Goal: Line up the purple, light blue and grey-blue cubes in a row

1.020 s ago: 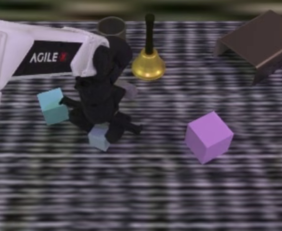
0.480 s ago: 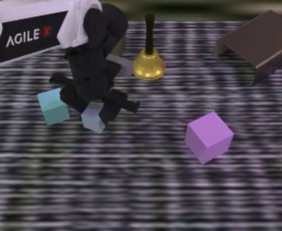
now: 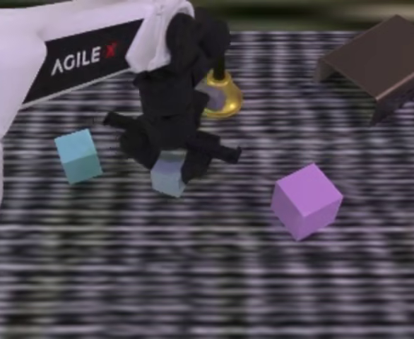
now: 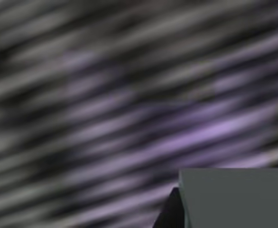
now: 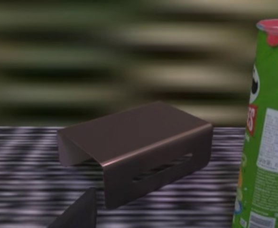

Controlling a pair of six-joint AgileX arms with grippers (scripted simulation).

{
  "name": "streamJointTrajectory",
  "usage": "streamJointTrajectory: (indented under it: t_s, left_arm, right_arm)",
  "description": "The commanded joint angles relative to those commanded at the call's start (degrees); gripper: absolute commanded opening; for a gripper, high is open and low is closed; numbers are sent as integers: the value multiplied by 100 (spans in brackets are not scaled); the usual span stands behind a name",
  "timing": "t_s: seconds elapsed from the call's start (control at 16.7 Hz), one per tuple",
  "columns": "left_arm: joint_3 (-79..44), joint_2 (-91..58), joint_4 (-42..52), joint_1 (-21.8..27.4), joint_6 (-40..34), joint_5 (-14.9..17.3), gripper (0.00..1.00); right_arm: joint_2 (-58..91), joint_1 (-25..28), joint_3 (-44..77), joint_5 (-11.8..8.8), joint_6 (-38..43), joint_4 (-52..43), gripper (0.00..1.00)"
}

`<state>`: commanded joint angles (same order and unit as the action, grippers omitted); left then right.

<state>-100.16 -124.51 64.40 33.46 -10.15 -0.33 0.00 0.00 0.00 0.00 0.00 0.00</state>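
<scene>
A striped table (image 3: pixel 214 282) carries a light blue cube (image 3: pixel 78 155) near its left edge, a purple cube (image 3: pixel 306 200) right of centre, a brass bell (image 3: pixel 225 99) and a brown stand (image 3: pixel 383 60) toward the far right corner.

The gripper holds a small pale blue cube between the light blue cube (image 3: pixel 78 155) and the purple cube (image 3: pixel 306 200); the brass bell (image 3: pixel 222 99) and brown stand (image 3: pixel 383 60) crowd the far edge.
</scene>
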Motion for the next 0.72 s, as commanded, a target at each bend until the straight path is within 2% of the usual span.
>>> streamJointTrajectory:
  t_s: [0.48, 0.72]
  left_arm:
    - [-1691, -907, 939, 1674, -3465, -84, 0]
    - [-2236, -1102, 1192, 2240, -4463, -118, 0]
  right_arm:
    - [0, 0, 0, 0, 0, 0, 100]
    - [0, 0, 0, 0, 0, 0, 100]
